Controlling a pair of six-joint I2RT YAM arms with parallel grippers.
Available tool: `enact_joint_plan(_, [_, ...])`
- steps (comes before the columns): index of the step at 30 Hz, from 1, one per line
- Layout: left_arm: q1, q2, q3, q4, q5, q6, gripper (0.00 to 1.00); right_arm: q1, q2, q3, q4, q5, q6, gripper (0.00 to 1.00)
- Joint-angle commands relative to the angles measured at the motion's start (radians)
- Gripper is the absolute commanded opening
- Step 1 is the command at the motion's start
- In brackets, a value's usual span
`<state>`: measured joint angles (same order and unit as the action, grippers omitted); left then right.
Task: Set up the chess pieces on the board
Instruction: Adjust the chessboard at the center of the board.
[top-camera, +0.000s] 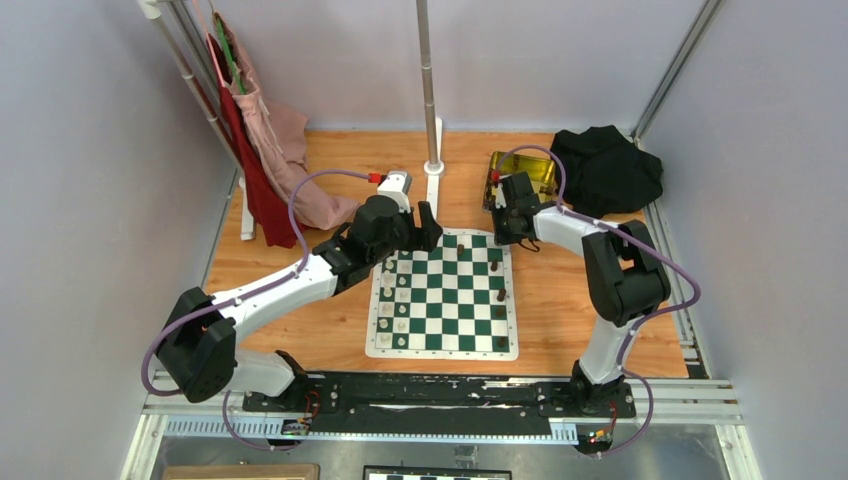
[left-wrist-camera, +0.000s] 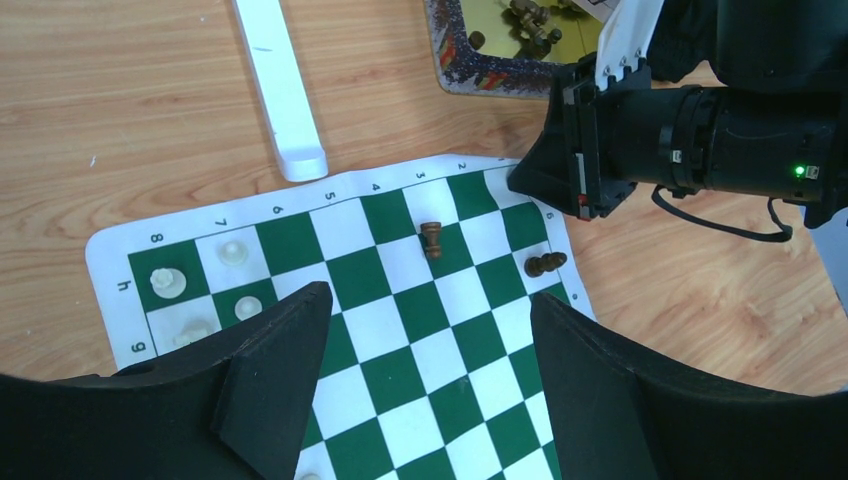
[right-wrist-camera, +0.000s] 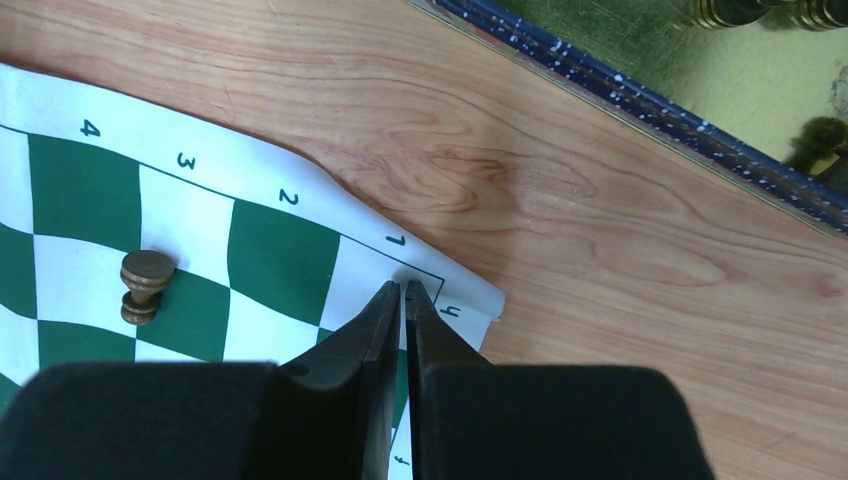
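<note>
My left gripper (left-wrist-camera: 430, 300) hangs wide and empty over the far edge of the board (left-wrist-camera: 400, 330); the right gripper (right-wrist-camera: 405, 292) is pinched closed on nothing I can see, at the far right corner. Two dark chess pieces (left-wrist-camera: 432, 239) lie toppled near that corner, and more wait in the gold tin (right-wrist-camera: 720, 100) beyond. I fear those closed tips snagging the lifted corner, dragging the board and rolling the pieces, or the two grippers clashing.
</note>
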<state>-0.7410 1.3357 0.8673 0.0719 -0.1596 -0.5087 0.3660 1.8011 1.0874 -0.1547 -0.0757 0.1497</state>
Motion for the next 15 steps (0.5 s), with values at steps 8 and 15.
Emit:
enact_joint_plan(8, [0.000, -0.021, 0.001, 0.012, 0.008, 0.000, 0.78, 0.009, 0.048, 0.040, -0.002, 0.038, 0.008, 0.10])
enact_joint_plan(15, [0.000, -0.019, 0.002, 0.014, 0.006, 0.001, 0.78, 0.009, 0.035, 0.058, -0.003, 0.050, 0.002, 0.10])
